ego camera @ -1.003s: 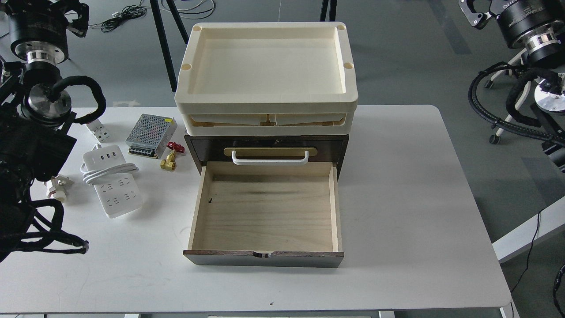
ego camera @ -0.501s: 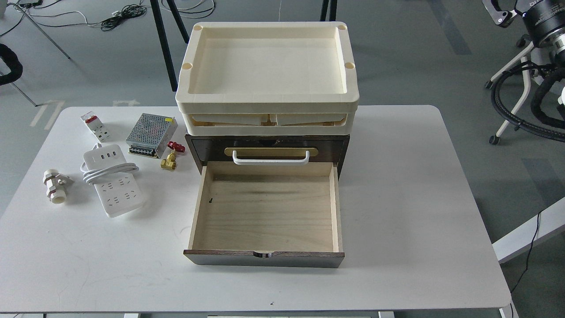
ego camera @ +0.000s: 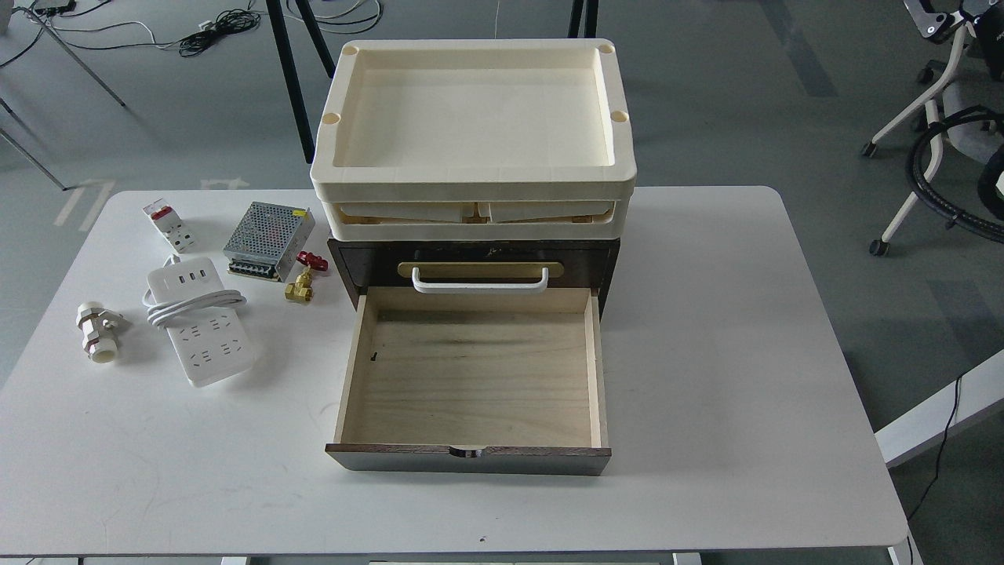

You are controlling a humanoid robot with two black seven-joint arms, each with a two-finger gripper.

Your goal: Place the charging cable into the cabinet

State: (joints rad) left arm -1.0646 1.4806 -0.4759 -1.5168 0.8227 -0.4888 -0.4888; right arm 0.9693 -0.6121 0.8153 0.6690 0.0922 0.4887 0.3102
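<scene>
Neither gripper shows, so whether their jaws stand apart or together cannot be told. The white rectangular charging cable [ego camera: 201, 323], a power strip with thick cord looped round its middle, lies untouched near the left edge of the white table [ego camera: 745, 353]. The dark brown wooden cabinet [ego camera: 473, 271] has its pale plywood drawer [ego camera: 471, 377] pulled open and empty. Picking up and placing the cable both remain.

Cabinet [ego camera: 604, 263] body mostly hidden under trays [ego camera: 474, 184].

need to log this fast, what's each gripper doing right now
Left gripper: not in view.
Right gripper: not in view; only a bit of arm hardware shows at the top right corner.
</scene>
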